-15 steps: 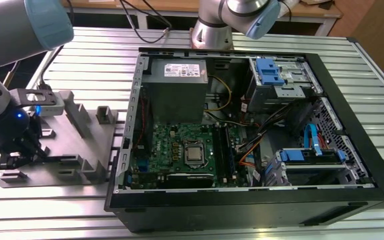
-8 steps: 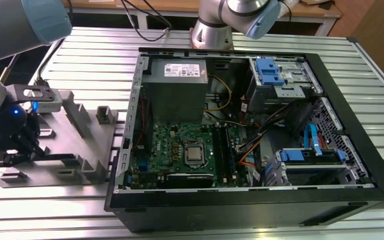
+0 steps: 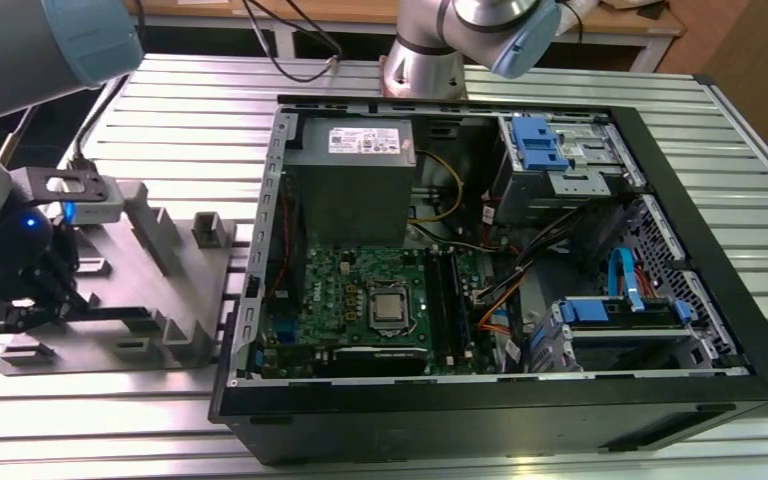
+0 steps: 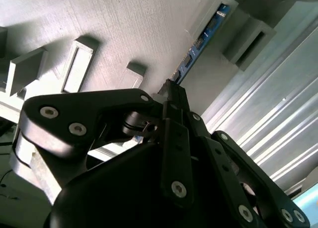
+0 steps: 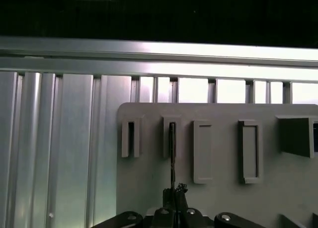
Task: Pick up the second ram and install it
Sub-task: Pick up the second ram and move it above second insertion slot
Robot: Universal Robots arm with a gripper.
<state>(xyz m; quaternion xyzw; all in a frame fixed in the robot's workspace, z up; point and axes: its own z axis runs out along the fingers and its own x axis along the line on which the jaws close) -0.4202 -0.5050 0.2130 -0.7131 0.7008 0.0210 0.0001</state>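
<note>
So far I'm only getting to the pick-up. The claw (image 5: 173, 192) is sitting narrow and, as far as I'm making out past its own links, pinching the second ram (image 5: 172, 153). The stick is standing on edge in a slot of the grey tray (image 5: 149, 183) on the tabletop (image 3: 184, 90), well apart from the open computer case (image 3: 758, 330). The lifting and installing are not yet done.

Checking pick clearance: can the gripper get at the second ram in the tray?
Probably yes: gripper looks shut on the second ram, which stands in the holder tray; nothing blocks it.
</note>
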